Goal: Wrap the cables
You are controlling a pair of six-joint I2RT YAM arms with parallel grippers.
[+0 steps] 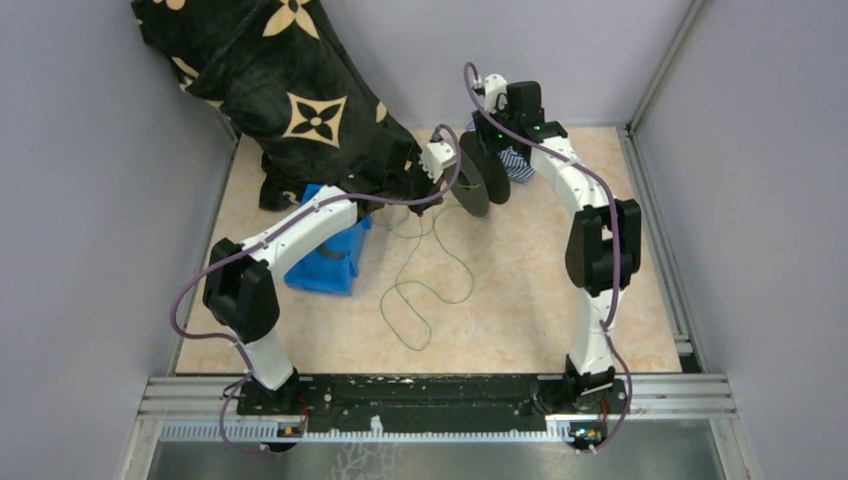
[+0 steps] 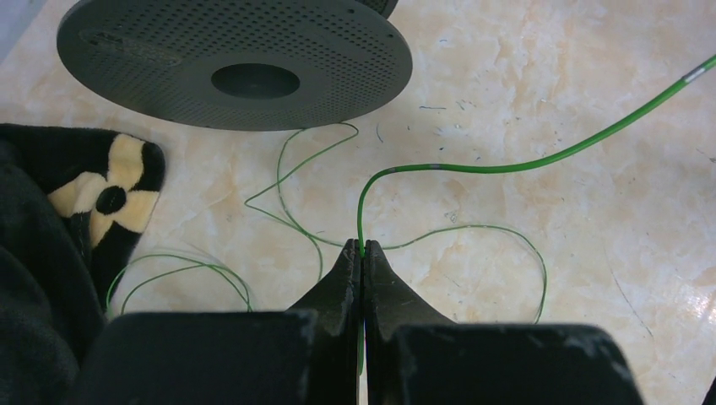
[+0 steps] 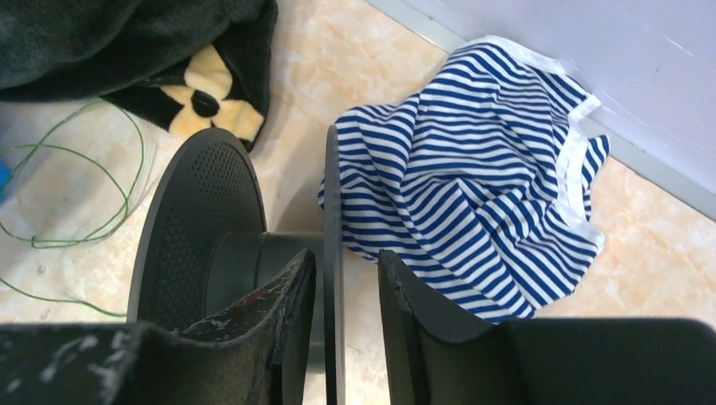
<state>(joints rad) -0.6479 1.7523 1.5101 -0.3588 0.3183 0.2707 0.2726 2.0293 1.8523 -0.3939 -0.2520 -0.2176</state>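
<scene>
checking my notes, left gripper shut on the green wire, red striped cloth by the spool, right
The cloth is blue and white striped, not red, as the right wrist view shows. The rest holds: left gripper shut on the green wire, cloth by the spool.

Green cables (image 2: 473,168), a black perforated spool (image 2: 169,51), a blue-and-white striped cloth (image 3: 473,169) and a beige marbled tabletop (image 2: 549,84) are seen.

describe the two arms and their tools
The left arm and right arm have white curved links, black joints, and a purple cable looping along each. The left tool and right tool have black tapered fingers, scuffed on the right.
</scene>
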